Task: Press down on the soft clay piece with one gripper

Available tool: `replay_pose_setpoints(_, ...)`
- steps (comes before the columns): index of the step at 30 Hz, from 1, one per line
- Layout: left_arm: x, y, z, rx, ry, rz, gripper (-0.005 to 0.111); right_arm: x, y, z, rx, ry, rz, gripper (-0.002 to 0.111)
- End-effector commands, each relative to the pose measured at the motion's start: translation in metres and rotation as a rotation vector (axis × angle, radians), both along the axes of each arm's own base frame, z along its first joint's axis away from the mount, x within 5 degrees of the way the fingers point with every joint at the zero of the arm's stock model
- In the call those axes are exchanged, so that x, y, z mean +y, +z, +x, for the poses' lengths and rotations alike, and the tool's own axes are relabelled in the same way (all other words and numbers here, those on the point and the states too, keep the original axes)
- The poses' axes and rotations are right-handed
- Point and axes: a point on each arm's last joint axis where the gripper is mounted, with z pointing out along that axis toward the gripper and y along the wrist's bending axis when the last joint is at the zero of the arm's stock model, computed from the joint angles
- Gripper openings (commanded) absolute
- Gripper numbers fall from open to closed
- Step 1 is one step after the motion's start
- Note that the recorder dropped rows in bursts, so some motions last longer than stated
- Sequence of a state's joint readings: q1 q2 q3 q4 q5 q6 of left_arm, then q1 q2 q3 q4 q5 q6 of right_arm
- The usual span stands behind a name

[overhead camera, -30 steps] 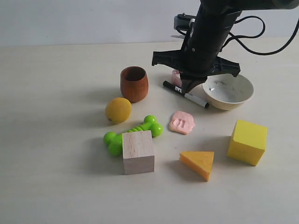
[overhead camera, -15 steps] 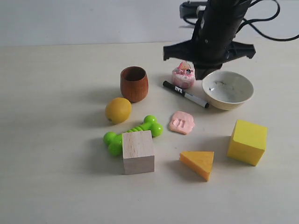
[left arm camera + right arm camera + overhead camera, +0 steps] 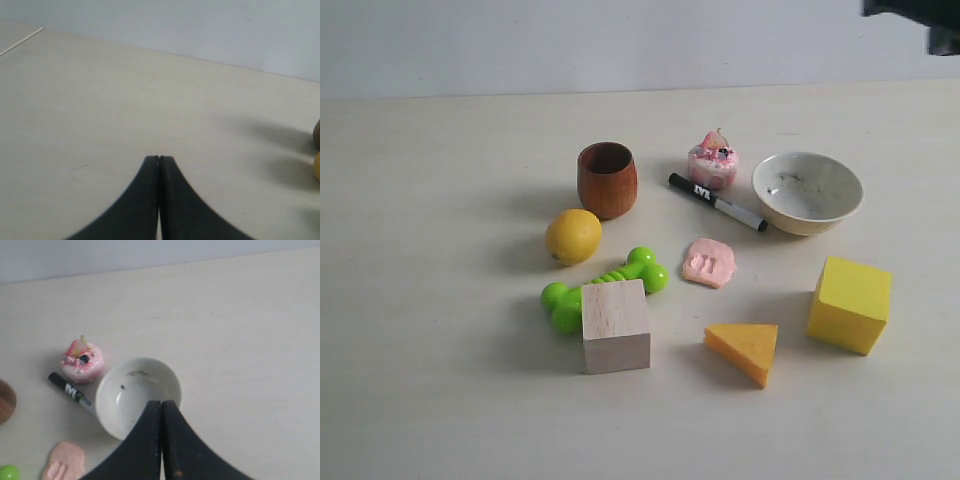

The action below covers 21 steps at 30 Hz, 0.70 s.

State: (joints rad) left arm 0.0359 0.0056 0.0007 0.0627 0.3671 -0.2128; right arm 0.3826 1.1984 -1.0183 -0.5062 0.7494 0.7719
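Observation:
The soft clay piece [image 3: 709, 262] lies flat on the table, salmon-pink with two finger dents in it, between the green bone toy and the white bowl; its edge also shows in the right wrist view [image 3: 64, 461]. My right gripper [image 3: 161, 403] is shut and empty, hanging high over the white bowl, well away from the clay. Only a dark bit of that arm [image 3: 912, 12] shows at the top right corner of the exterior view. My left gripper [image 3: 158, 159] is shut and empty over bare table, out of the exterior view.
Around the clay stand a brown wooden cup [image 3: 607, 179], a lemon [image 3: 573, 236], a green bone toy [image 3: 607, 281], a wooden cube [image 3: 616, 325], an orange wedge [image 3: 745, 349], a yellow cube [image 3: 849, 304], a white bowl [image 3: 807, 192], a marker [image 3: 717, 202] and a pink cupcake toy [image 3: 712, 162].
The right arm has risen and drawn back from above the marker and bowl to the top right corner, uncovering the cupcake toy. The clay and other objects have not moved.

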Motion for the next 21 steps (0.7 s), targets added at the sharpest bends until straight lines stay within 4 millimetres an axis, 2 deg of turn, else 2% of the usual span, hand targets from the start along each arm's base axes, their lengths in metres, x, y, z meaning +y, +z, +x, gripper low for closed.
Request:
replay_pose_setpoints(1, 0.0, 0.001, 0.0, -0.014, -0.006, 0.0, 0.0, -0.045, 0.004, -0.039, -0.154, -0.102, 0.048, 0.0)
replay_pose_setpoints(5, 0.0, 0.001, 0.0, -0.014, -0.006, 0.0, 0.0, -0.072, -0.001, -0.075, -0.269, -0.187, 0.052, 0.0)
replay_pose_setpoints(9, 0.0, 0.001, 0.0, -0.014, -0.006, 0.0, 0.0, -0.086, -0.01, -0.112, -0.37, -0.223, 0.003, 0.0)
replay_pose_setpoints(15, 0.0, 0.001, 0.0, -0.014, -0.006, 0.0, 0.0, -0.09, -0.03, -0.162, -0.531, -0.274, -0.004, 0.0)
replay_pose_setpoints(18, 0.0, 0.001, 0.0, -0.014, -0.006, 0.0, 0.0, -0.088, -0.043, -0.176, -0.567, -0.275, 0.026, 0.0)
replay_pose_setpoints(21, 0.0, 0.001, 0.0, -0.014, -0.006, 0.0, 0.0, -0.085, -0.048, -0.181, -0.608, -0.241, 0.035, 0.0)
